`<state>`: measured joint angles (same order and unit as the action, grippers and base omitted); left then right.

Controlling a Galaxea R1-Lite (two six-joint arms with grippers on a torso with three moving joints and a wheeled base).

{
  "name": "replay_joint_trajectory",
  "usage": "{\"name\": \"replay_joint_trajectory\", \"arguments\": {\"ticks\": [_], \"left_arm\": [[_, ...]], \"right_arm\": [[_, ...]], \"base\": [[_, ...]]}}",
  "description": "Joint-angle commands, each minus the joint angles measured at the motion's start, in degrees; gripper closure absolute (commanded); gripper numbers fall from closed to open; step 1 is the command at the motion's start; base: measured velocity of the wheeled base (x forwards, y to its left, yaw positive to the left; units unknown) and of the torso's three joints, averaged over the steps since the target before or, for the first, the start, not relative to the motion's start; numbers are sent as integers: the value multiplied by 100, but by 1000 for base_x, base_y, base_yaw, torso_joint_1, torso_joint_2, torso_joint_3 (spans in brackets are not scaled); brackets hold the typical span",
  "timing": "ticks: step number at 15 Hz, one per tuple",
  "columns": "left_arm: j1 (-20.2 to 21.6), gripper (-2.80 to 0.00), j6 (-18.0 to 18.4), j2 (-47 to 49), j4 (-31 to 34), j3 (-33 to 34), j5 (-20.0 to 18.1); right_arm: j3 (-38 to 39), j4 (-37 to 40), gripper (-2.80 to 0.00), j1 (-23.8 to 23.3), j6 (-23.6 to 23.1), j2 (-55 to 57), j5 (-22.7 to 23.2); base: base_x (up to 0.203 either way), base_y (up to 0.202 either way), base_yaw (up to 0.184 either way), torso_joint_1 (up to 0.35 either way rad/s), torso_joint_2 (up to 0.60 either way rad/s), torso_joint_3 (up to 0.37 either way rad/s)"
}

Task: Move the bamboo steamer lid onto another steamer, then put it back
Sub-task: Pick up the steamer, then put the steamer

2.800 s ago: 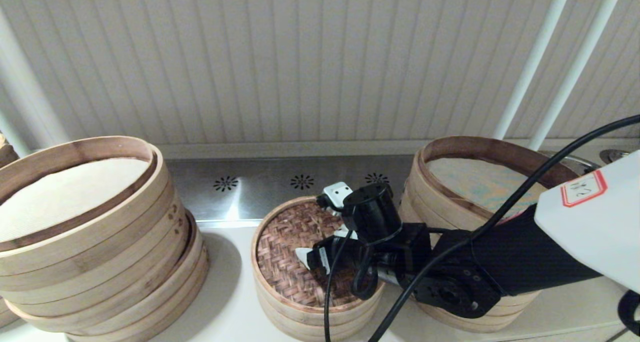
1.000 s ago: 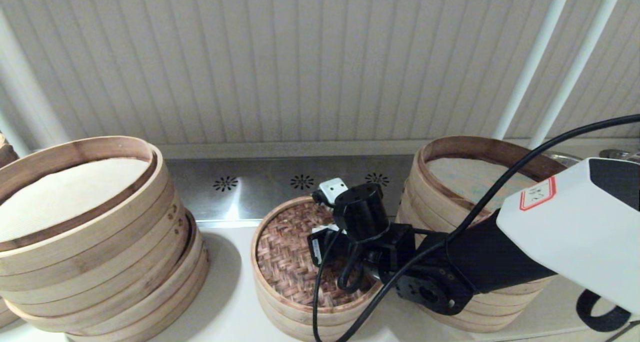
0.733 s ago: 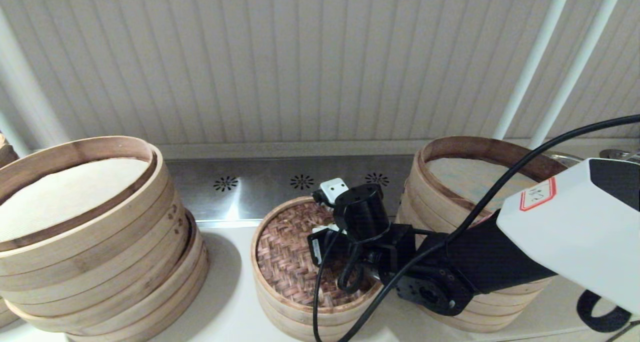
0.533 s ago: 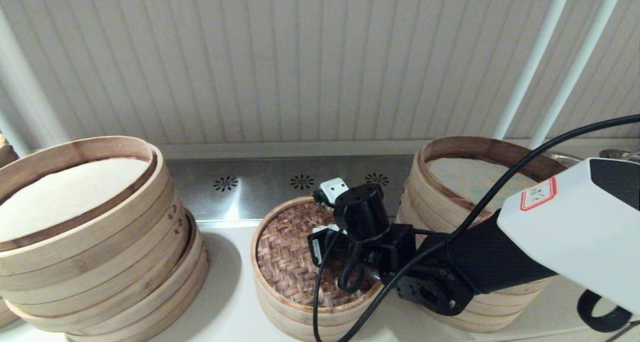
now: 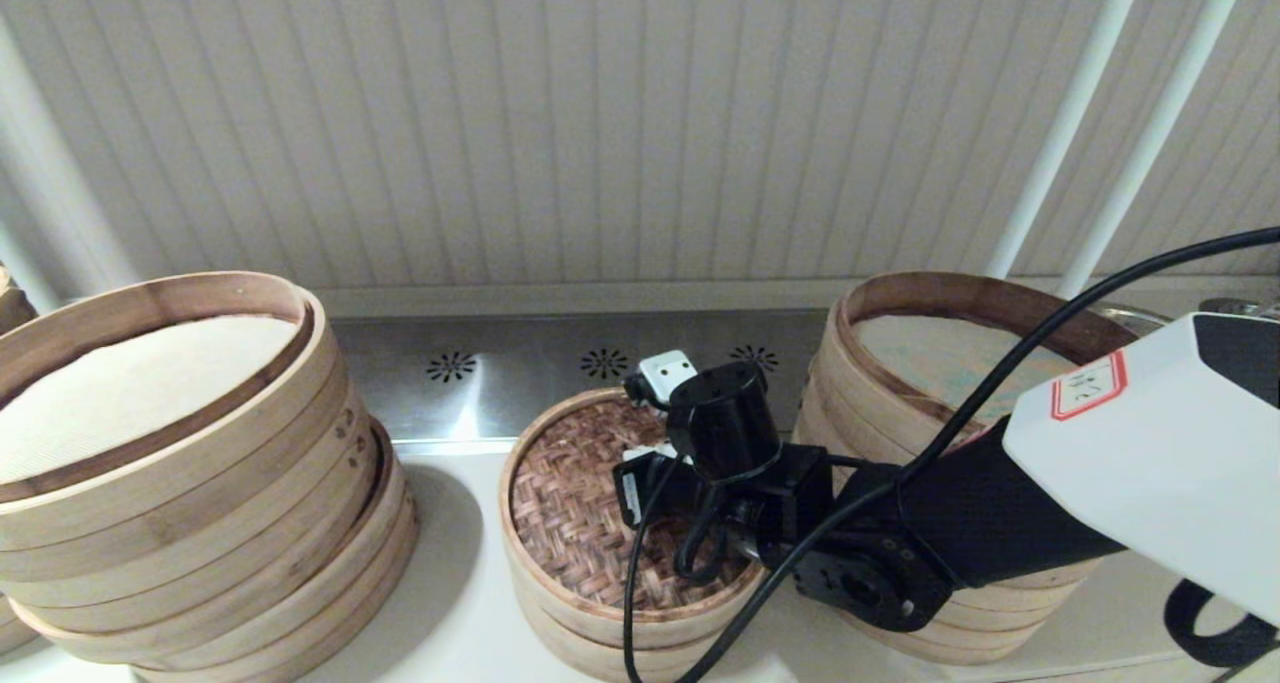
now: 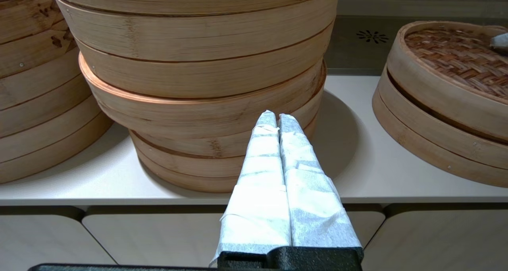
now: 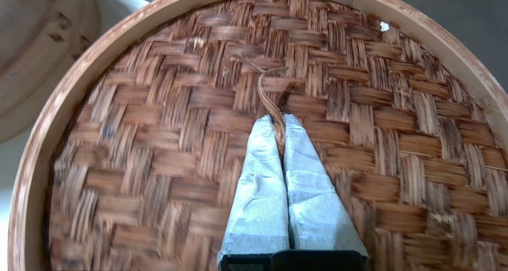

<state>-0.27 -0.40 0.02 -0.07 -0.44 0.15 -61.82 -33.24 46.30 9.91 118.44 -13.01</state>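
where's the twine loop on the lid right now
In the right wrist view, the twine loop sits mid-top of the bamboo steamer lid, its near end pinched in the right gripper.

Big baskets on a white counter

A wide leaning stack of bamboo baskets (image 5: 200,483) sits on the left side of the pale counter (image 5: 455,613), with a cream cloth inside. A tall stack (image 5: 900,363) stands on the right. Behind them is a shiny metal strip (image 5: 520,368) with small flower-shaped holes, and a striped wall (image 5: 560,113) with two white pipes (image 5: 1100,113).
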Motion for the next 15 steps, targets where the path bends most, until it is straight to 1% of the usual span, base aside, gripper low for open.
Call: {"name": "replay_joint_trajectory", "arguments": {"ticks": [1, 6, 8, 13, 15], "left_arm": [[0, 0, -4, -2, -1, 0, 2], [0, 0, -4, -2, -1, 0, 2], [0, 0, -4, -2, -1, 0, 2], [0, 0, -4, -2, -1, 0, 2], [0, 0, -4, -2, -1, 0, 2]], "right_arm": [[21, -86, 0, 20, 2, -32, -18], [29, -86, 0, 103, -31, -308, -107], [58, -78, 0, 159, -81, -516, -189], [111, -21, 0, 222, -171, -1079, -202], [129, 50, 0, 217, -335, -1287, -202]], "base": [[0, 0, 0, 0, 0, 0], [0, 0, 0, 0, 0, 0], [0, 0, 0, 0, 0, 0], [0, 0, 0, 0, 0, 0], [0, 0, 0, 0, 0, 0]]}}
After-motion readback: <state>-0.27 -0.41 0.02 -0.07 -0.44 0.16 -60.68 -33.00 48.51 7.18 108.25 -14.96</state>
